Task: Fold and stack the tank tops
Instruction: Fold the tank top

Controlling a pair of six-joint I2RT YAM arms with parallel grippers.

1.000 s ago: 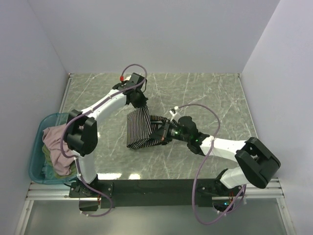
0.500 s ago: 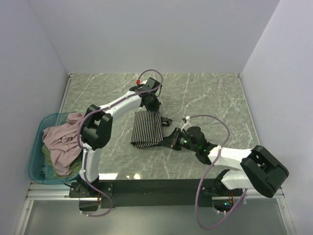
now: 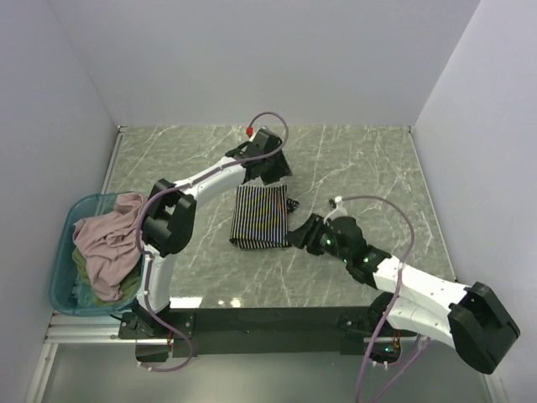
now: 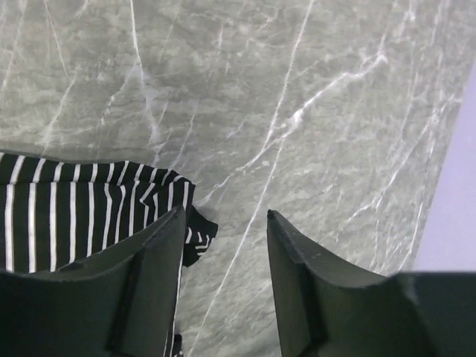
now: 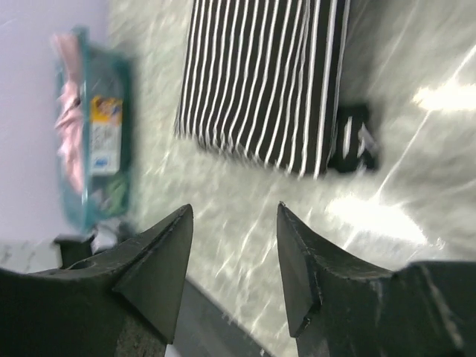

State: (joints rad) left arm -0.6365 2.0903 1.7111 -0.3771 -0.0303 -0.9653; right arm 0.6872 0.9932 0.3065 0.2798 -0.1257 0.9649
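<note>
Our left tool [image 4: 225, 223] and right tool [image 5: 234, 216] stand apart, empty. The striped tank top [image 3: 261, 217] lies folded mid-desk [image 3: 361, 159]. We should rise straight up, snagging nothing, then tuck in the striped top's loose strap.

A teal plastic tub [image 3: 57, 285] sits at the lower left of the top view, at the left edge of the table [image 3: 352, 159]. The table top is grey-green like stone, with thin white lines across it. White walls [image 3: 252, 59] stand on three sides. A black bar [image 3: 277, 319] runs along the bottom. In the right wrist view the tub is blurry at the upper left, with a yellow and blue label [image 5: 105, 130].
</note>
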